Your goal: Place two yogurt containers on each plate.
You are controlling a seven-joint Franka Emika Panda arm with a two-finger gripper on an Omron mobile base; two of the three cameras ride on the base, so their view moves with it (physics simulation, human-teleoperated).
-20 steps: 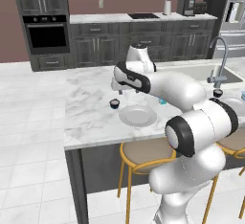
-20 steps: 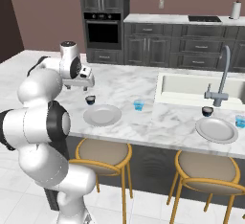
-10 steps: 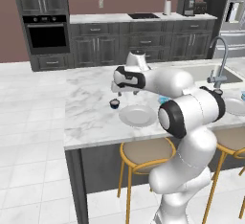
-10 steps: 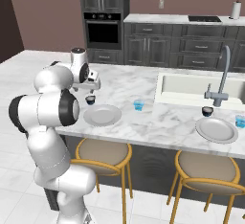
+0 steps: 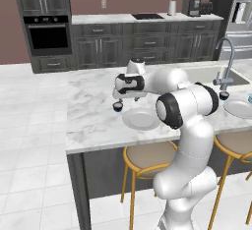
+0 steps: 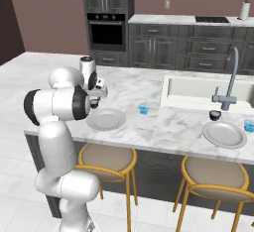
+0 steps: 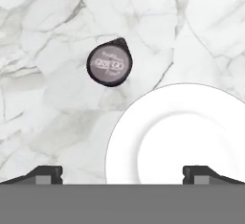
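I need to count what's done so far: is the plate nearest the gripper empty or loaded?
Empty. The plate shows a bare white face; the dark yogurt cup stands apart on the marble beside it.

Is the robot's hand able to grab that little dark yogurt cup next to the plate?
Probably yes. The gripper hangs above the counter with its jaws wide open and empty, and the dark yogurt cup stands alone on the marble beside the plate, with nothing covering it.

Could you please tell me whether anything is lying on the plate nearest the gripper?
Nothing visible: the plate looks bare in the hand view, with a dark yogurt cup standing apart on the marble. The open gripper hovers above; the plate's lower edge is cut off there.
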